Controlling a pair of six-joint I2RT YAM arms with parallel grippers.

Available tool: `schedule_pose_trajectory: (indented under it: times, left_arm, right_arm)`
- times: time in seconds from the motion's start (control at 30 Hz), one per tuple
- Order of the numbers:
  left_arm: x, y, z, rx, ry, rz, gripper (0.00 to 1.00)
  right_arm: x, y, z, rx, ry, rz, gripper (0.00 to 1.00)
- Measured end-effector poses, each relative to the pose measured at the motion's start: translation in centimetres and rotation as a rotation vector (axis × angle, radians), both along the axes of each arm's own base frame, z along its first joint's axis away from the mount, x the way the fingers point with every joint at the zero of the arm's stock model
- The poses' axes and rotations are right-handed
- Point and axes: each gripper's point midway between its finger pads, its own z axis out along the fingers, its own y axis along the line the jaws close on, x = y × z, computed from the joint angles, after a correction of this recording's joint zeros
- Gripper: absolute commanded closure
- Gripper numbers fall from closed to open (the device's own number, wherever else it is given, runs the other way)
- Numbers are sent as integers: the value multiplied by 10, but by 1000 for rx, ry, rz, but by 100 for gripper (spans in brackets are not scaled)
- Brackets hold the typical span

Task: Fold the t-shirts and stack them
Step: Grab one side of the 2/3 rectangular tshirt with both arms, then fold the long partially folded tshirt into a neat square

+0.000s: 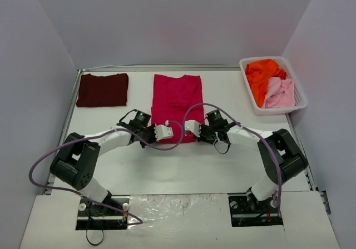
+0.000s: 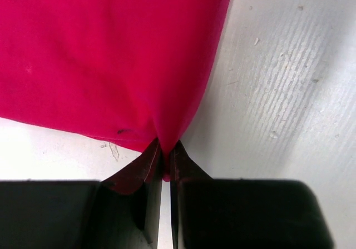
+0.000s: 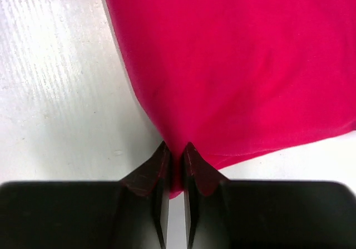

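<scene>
On the white worktop (image 1: 222, 165), at its centre, lies the bright crimson-red cloth t-shirt (image 1: 177, 96), folded into a compact rectangle. Left jaws pinch its near left corner; right jaws pinch its near right corner, both closed tight on cloth.

Nothing to read in any view: no words, labels, brand marks or numbers can be made out on anything here.

Both wrist views crop the crimson shirt (image 2: 111, 54).
</scene>
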Motion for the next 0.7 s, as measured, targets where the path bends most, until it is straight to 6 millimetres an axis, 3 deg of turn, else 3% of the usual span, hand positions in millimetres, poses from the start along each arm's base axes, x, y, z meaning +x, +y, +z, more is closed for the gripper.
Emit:
schedule_pose_trajectory:
  times: [0.13,0.3,0.5,0.7]
  left_arm:
    - [-3,-2,2,0,33,-13,98]
    - [-12,-5,15,7,104,-64,98]
    - [-23,-11,50,-8,173,-160,98]
    - [-61,-9,78,-31,291,-274,98]
  right_arm:
    - [-4,-2,0,-13,25,3,100]
    - [-17,0,5,-18,110,22,100]
    - [-36,5,36,5,179,52,100]
    - [-69,7,62,13,248,102,100]
